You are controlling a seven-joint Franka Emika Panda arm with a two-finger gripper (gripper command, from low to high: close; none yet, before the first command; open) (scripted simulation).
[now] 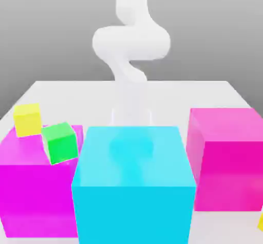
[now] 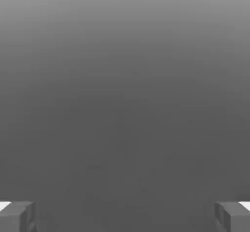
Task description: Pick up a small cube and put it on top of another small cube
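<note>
A small yellow cube (image 1: 27, 118) sits at the exterior view's left, by the far corner of a large magenta block (image 1: 31, 186). A small green cube (image 1: 60, 143), tilted, is right beside it against the magenta block's top edge; whether it rests on the block or floats before it I cannot tell. My white arm (image 1: 131, 42) comes down at the middle, and its lower end passes behind a large cyan block (image 1: 133, 186). In the hand view my gripper (image 2: 125, 219) is open, its grey fingertips (image 2: 17, 216) wide apart with nothing between them, facing plain grey ground.
A large pink block (image 1: 226, 158) stands at the exterior view's right. A sliver of another small yellow cube (image 1: 260, 221) peeks in at the lower right edge. The white table (image 1: 169, 91) stretches behind the blocks.
</note>
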